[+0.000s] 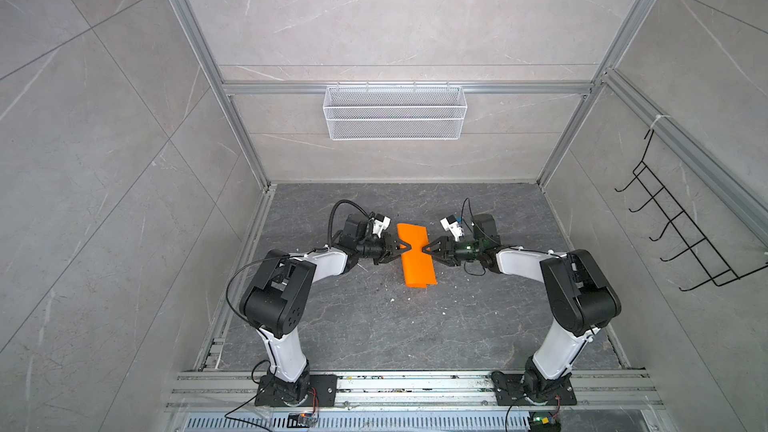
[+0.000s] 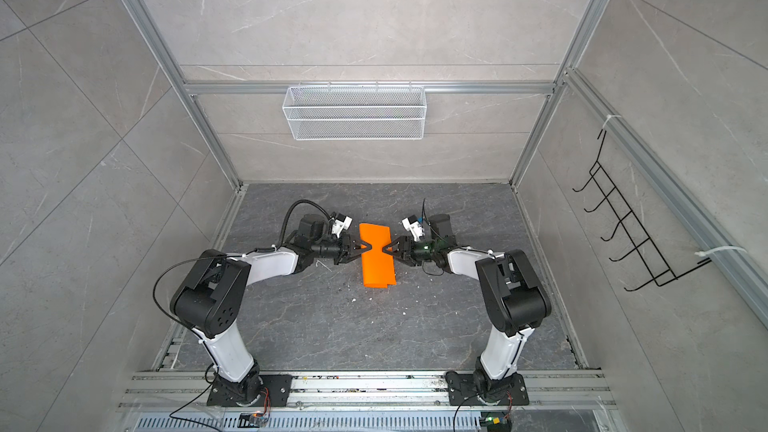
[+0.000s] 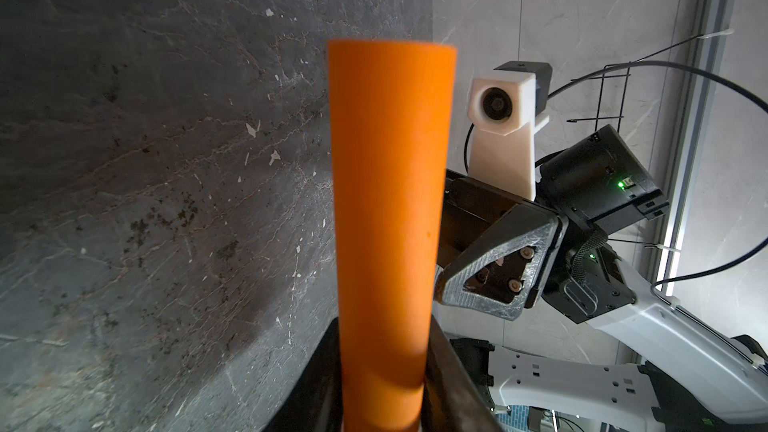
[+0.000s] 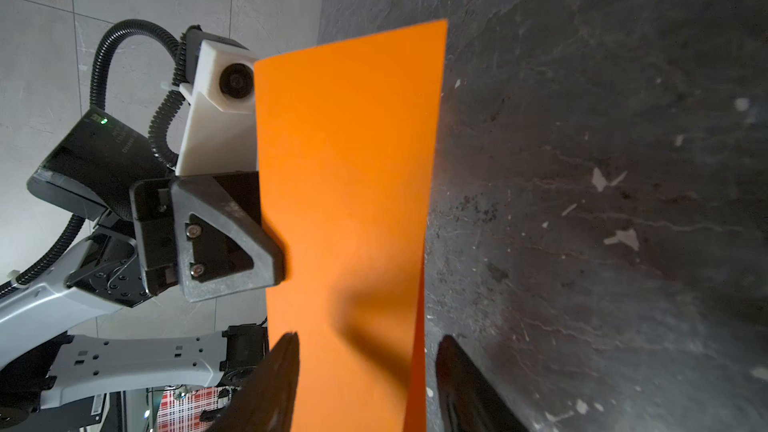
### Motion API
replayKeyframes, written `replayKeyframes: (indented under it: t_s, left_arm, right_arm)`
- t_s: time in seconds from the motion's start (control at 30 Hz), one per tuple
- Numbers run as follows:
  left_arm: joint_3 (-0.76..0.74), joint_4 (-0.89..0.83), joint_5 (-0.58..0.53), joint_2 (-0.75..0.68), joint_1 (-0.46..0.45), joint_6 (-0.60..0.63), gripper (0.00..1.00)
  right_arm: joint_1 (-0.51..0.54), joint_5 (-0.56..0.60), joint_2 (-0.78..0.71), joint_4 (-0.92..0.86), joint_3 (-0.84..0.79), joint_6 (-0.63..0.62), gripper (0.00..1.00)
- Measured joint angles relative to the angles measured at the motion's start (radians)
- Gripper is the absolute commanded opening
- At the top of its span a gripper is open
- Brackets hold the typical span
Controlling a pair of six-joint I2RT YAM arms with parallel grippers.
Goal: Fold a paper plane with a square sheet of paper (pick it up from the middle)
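The square sheet of paper (image 1: 417,268) (image 2: 377,268) is bright orange and bent over into a loose doubled strip. It is held off the dark stone tabletop between both arms, in both top views. My left gripper (image 1: 408,246) (image 2: 367,246) comes in from the left and is shut on the strip's middle. In the left wrist view its jaws press both sides of the rounded paper (image 3: 390,160). My right gripper (image 1: 423,249) (image 2: 383,248) faces it from the right. In the right wrist view the paper (image 4: 349,139) passes between the open right gripper (image 4: 370,336), with a small gap beside one finger.
A white wire basket (image 1: 395,112) hangs on the back wall. A black wire hook rack (image 1: 685,222) is fixed to the right wall. White crumbs (image 1: 390,289) dot the dark tabletop. Aluminium posts and a front rail (image 1: 415,384) frame the cell.
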Motion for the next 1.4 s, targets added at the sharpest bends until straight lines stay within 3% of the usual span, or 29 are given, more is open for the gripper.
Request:
replayKeyframes:
  t_s: [0.23, 0.6, 0.67, 0.77, 1.03, 1.2, 1.4]
  left_arm:
    - [0.0, 0.0, 0.002, 0.008, 0.002, 0.0, 0.31]
    - [0.0, -0.014, -0.003, 0.046, 0.024, 0.001, 0.35]
    - [0.0, -0.019, -0.005, 0.046, 0.026, 0.003, 0.41]
    - [0.0, -0.042, -0.019, 0.046, 0.034, 0.012, 0.61]
    - [-0.061, -0.176, -0.148, 0.006, 0.098, 0.068, 0.87]
    - [-0.129, -0.235, -0.236, -0.078, 0.125, 0.088, 0.96]
    - [-0.165, -0.244, -0.294, -0.143, 0.123, 0.09, 0.96]
  right_arm:
    - [0.001, -0.025, 0.012, 0.058, -0.001, 0.033, 0.36]
    - [0.011, -0.03, 0.012, 0.091, -0.006, 0.061, 0.0]
    - [0.02, -0.024, 0.012, 0.09, -0.006, 0.061, 0.0]
    - [0.042, -0.003, 0.012, 0.089, -0.005, 0.061, 0.0]
    - [0.152, 0.095, 0.034, 0.066, 0.044, 0.089, 0.0]
    - [0.186, 0.128, 0.093, 0.061, 0.115, 0.114, 0.0]
    - [0.192, 0.151, 0.148, -0.01, 0.193, 0.115, 0.0]
